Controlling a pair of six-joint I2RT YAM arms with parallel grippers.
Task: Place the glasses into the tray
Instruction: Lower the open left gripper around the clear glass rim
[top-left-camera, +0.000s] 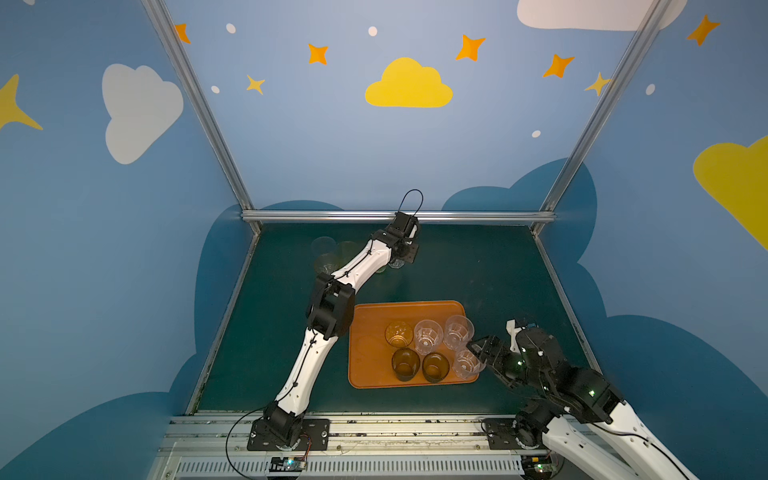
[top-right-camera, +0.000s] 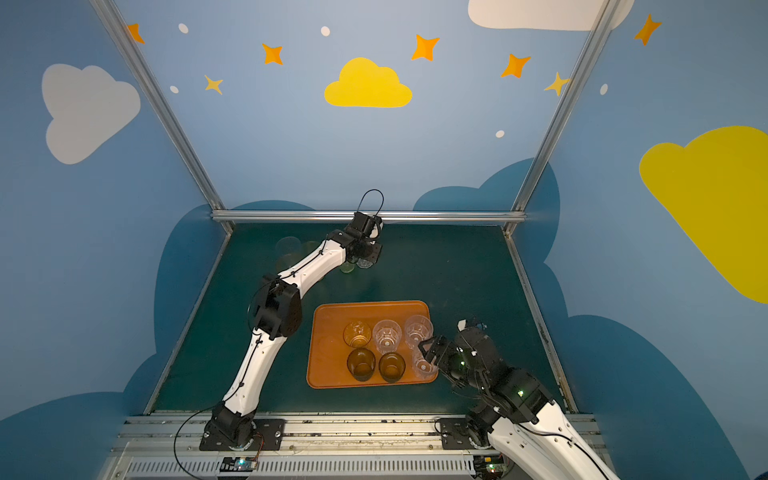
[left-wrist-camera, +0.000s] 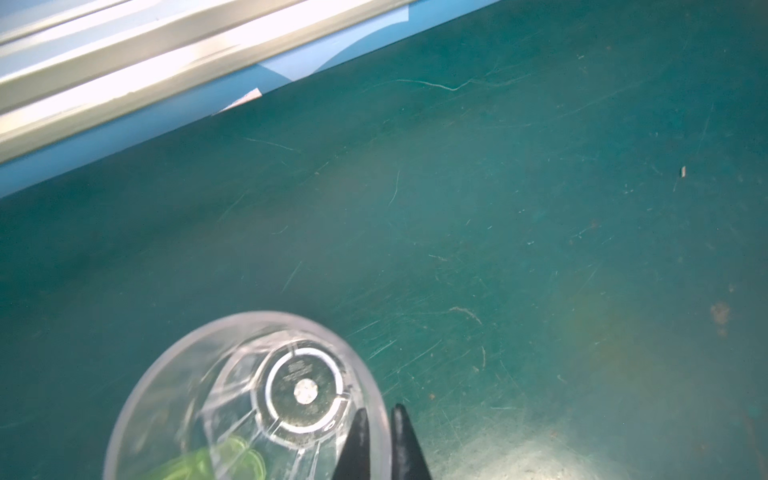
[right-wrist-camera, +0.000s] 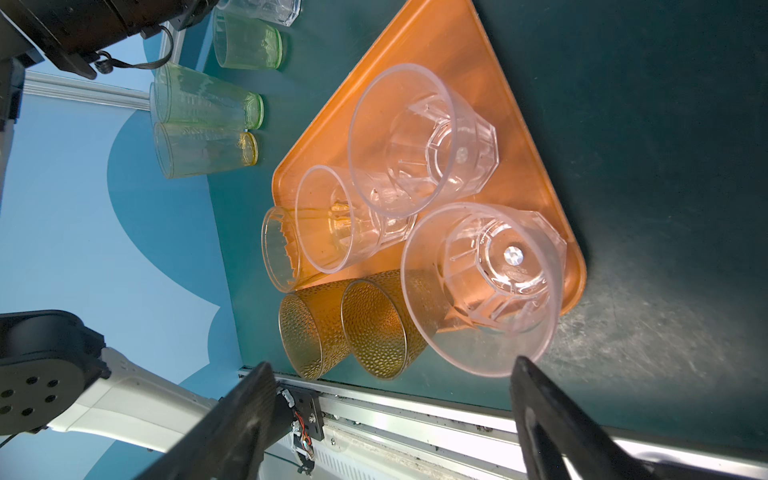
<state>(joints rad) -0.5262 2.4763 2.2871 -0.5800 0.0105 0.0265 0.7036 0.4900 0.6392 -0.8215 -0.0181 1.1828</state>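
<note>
At the back of the table my left gripper (left-wrist-camera: 380, 419) is shut on the rim of a clear faceted glass (left-wrist-camera: 266, 399), one finger inside and one outside; both top views show the gripper (top-left-camera: 401, 259) there. The orange tray (top-left-camera: 365, 357) lies at the front middle. It holds an amber glass (top-left-camera: 399, 333), three clear ones such as the front right one (top-left-camera: 467, 362), and two dark brown ones (top-left-camera: 405, 363). My right gripper (right-wrist-camera: 392, 365) stands open beside the tray's front right corner, with nothing between its fingers and a clear glass (right-wrist-camera: 498, 266) just ahead.
Several green and yellow tinted glasses (right-wrist-camera: 208, 99) stand on the green table at the back left, partly hidden under my left arm (top-left-camera: 332, 307) in both top views. A metal rail (top-left-camera: 395, 216) and blue walls close the back and sides.
</note>
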